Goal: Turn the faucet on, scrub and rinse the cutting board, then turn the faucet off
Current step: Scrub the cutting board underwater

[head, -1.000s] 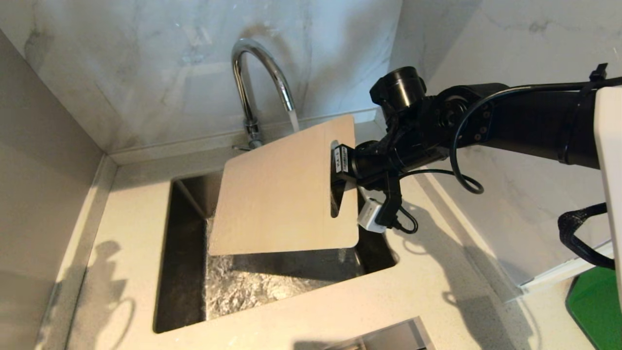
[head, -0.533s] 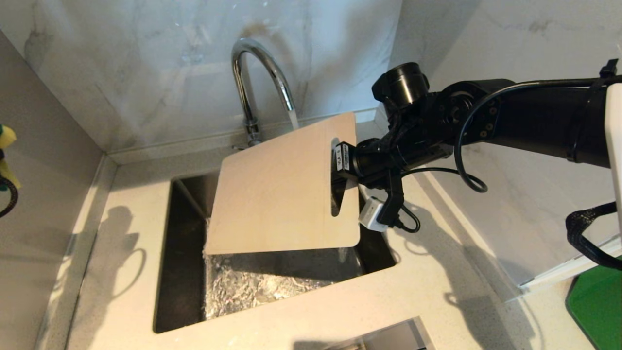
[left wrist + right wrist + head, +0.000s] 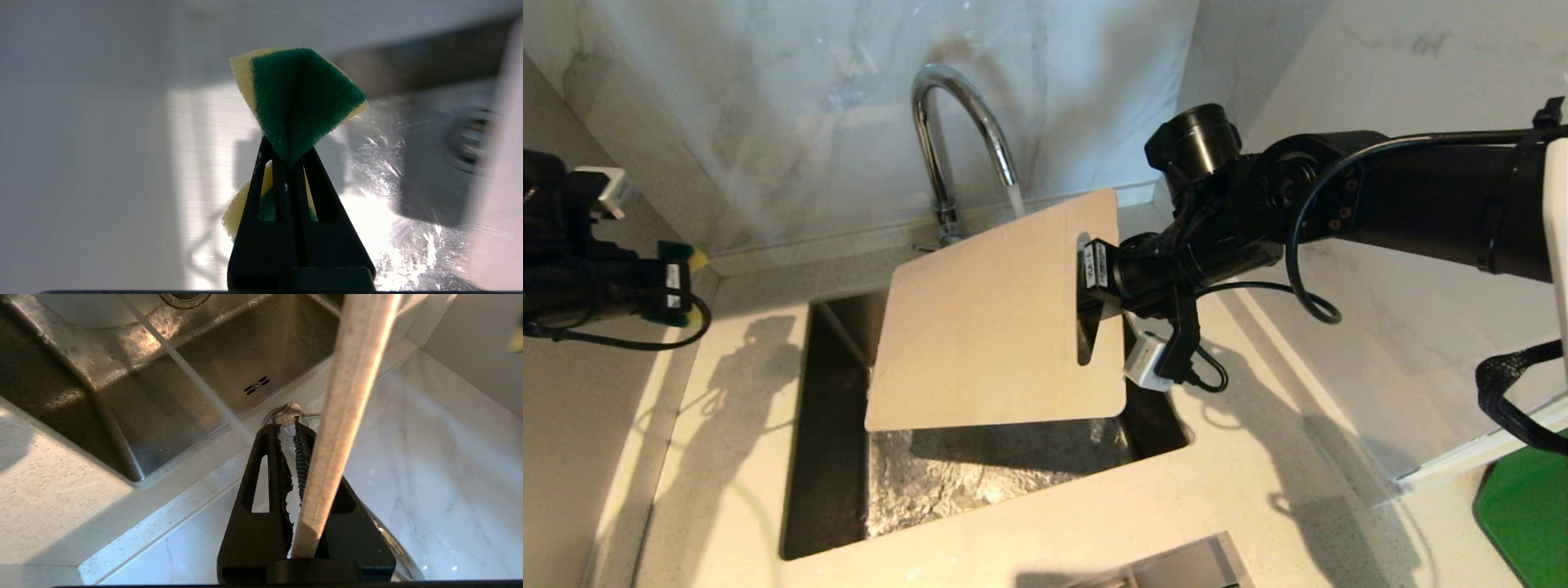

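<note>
The right hand (image 3: 1094,282) grips the cutting board (image 3: 996,318) by its handle end, tilted over the sink (image 3: 829,457). At nine o'clock the left hand (image 3: 674,282) is clamped on a sponge (image 3: 298,98). The faucet (image 3: 956,139), at twelve, runs. A speckled desk (image 3: 1258,490) and marble walls (image 3: 792,106) surround the sink.

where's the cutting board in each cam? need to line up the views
Head: cutting board mid-frame, tilted above the sink, right gripper clamped at its handle hole.
Left wrist: pale blurred strip at the far right edge, likely the board.
Right wrist: seen edge-on, a cream strip running top to bottom through the gripper.
Shared landmark: the steel sink basin, in all three.
</note>
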You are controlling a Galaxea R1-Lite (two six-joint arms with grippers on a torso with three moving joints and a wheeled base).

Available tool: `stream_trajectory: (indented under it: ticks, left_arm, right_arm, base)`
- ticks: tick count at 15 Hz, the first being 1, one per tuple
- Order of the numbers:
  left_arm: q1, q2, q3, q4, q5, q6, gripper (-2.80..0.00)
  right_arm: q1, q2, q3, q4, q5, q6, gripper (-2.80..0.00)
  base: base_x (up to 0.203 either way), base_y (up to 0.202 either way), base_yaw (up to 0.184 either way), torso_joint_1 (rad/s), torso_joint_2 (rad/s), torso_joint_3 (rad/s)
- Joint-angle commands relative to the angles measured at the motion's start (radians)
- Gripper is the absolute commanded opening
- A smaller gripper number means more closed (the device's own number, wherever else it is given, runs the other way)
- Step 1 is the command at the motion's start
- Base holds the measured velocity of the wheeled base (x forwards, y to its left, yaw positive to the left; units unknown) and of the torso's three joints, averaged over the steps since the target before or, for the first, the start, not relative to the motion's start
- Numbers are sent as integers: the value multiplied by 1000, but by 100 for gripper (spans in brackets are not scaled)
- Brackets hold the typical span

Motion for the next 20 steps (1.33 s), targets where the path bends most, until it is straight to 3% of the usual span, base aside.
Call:
stream_trajectory:
  ticks: [1, 7, 9, 12, 16, 20]
  left_arm:
    - [-106, 46, -8, 21, -5, -75, -280]
    - [-323, 40, -65, 53, -68, -269, -280]
    - [-384, 44, -84, 65, -94, -326, -280]
    - [-414, 57, -99, 65, -97, -343, -280]
    - [-437, 51, -141, 66, -97, -362, -280]
    - [-537, 36, -217, 124, -96, -440, -280]
  right_arm:
    - [7, 0, 0, 4, 2, -16, -280]
    - [18, -4, 0, 18, 4, -16, -280]
    - [56, -18, 0, 41, 4, -16, -280]
    - [116, -21, 13, 61, 1, -16, -280]
    - [136, -25, 32, 63, 1, -16, -280]
    - [136, -30, 55, 77, -2, -16, -280]
  base:
    - [0, 0, 0, 0, 0, 0]
    - [0, 0, 0, 0, 0, 0]
    - [0, 0, 0, 0, 0, 0]
    - [0, 0, 0, 0, 0, 0]
    - [0, 0, 0, 0, 0, 0]
    - [0, 0, 0, 0, 0, 0]
